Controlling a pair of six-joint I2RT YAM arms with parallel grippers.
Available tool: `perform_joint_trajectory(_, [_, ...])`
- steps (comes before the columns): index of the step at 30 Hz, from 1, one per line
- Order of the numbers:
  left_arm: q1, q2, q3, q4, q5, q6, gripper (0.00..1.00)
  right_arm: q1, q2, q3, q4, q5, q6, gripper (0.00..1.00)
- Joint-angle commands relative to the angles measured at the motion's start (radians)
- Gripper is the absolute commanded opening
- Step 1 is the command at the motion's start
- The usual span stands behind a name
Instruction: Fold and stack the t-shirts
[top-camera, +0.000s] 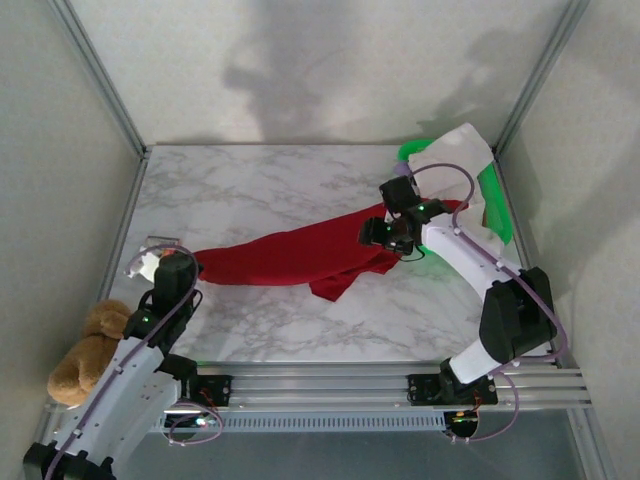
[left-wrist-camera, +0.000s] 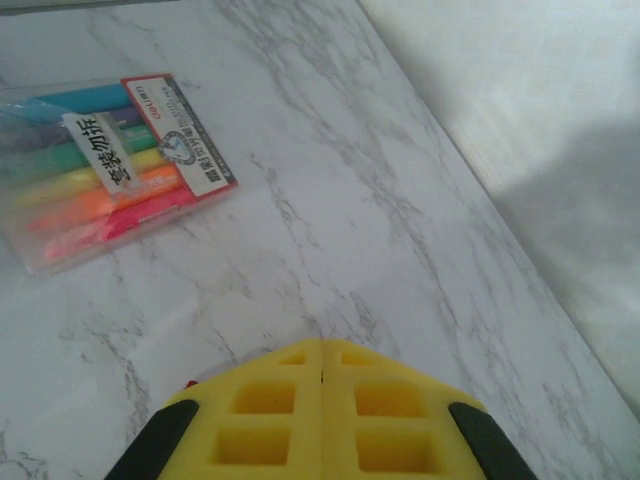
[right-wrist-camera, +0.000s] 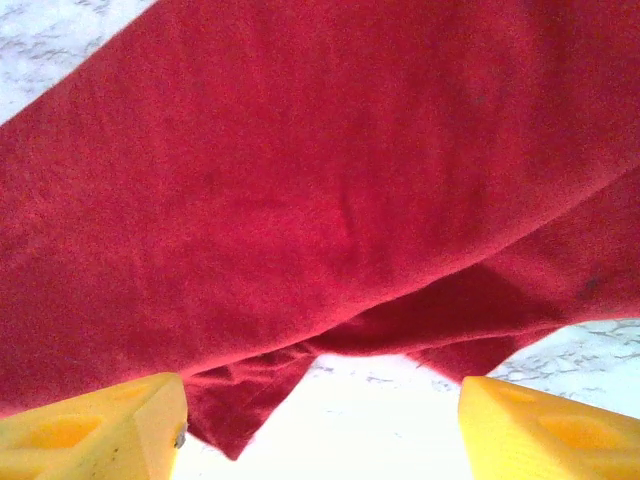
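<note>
The deep red t-shirt (top-camera: 290, 256) lies stretched across the marble table, tapering to a point at my left gripper (top-camera: 172, 266). In the left wrist view that gripper (left-wrist-camera: 321, 350) has its yellow fingers (left-wrist-camera: 260, 420) pressed together, and a sliver of red cloth (left-wrist-camera: 189, 383) peeks out at the left finger. My right gripper (top-camera: 388, 234) hovers over the shirt's right end. It (right-wrist-camera: 320, 420) stands open, with the red cloth (right-wrist-camera: 300, 180) spread just beyond its fingertips and nothing between them. The white t-shirt (top-camera: 462, 152) sits bunched in the basket at the back right.
The green plastic basket (top-camera: 492, 195) stands at the table's back right corner. A clear pack of highlighters (left-wrist-camera: 100, 165) lies at the left edge by my left gripper. The tan teddy bear (top-camera: 85, 350) sits off the table's front left. Grey walls close in both sides.
</note>
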Motion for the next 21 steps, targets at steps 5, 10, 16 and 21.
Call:
perform_joint_trajectory(5, [0.084,0.096,0.04,0.068,0.173,0.055,0.0,0.012,0.0,-0.056,0.016,0.029,0.036,0.59])
perform_joint_trajectory(10, [0.126,0.218,0.093,0.1,0.25,0.102,0.0,0.084,-0.012,-0.076,-0.019,-0.007,0.031,0.55])
perform_joint_trajectory(16, [0.161,0.293,0.134,0.132,0.31,0.125,0.0,0.179,0.056,-0.087,-0.002,-0.045,0.056,0.54])
perform_joint_trajectory(21, [0.182,0.307,0.146,0.134,0.344,0.129,0.0,0.268,0.153,-0.059,0.026,-0.042,0.082,0.53])
